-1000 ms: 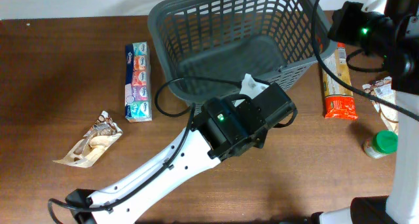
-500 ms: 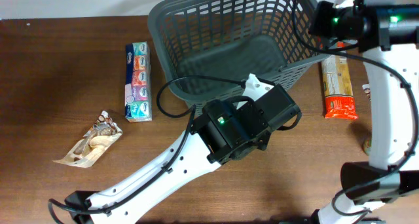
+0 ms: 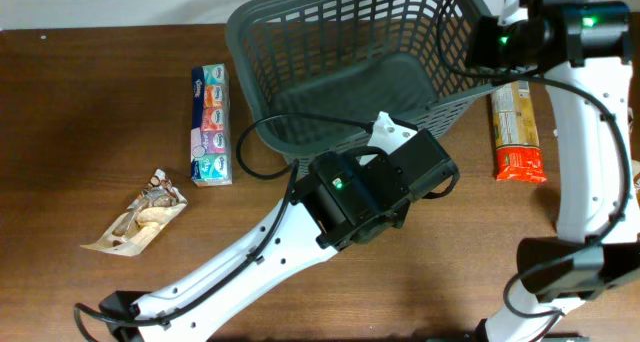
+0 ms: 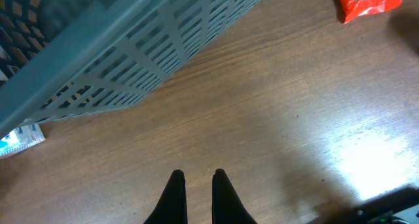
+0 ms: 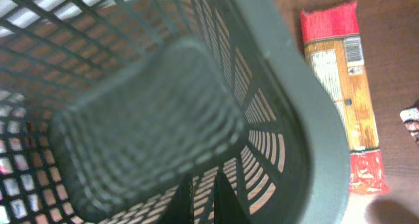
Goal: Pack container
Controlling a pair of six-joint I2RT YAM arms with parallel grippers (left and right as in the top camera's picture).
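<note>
The container, a large dark grey slotted basket, stands at the back middle of the table, and its base shows bare. My left gripper is shut and empty, high over bare wood just in front of the basket's slotted side. In the overhead view it sits at the basket's front edge. My right gripper is shut and empty, hanging above the basket near its right rim. In the overhead view its fingers are hidden under the wrist.
A tissue multipack lies left of the basket; its corner shows in the left wrist view. A snack bag lies at the front left. A long pasta packet lies right of the basket and shows in the right wrist view.
My right arm has swung left from the table's right side to over the basket's right rim. The left arm has barely shifted.
</note>
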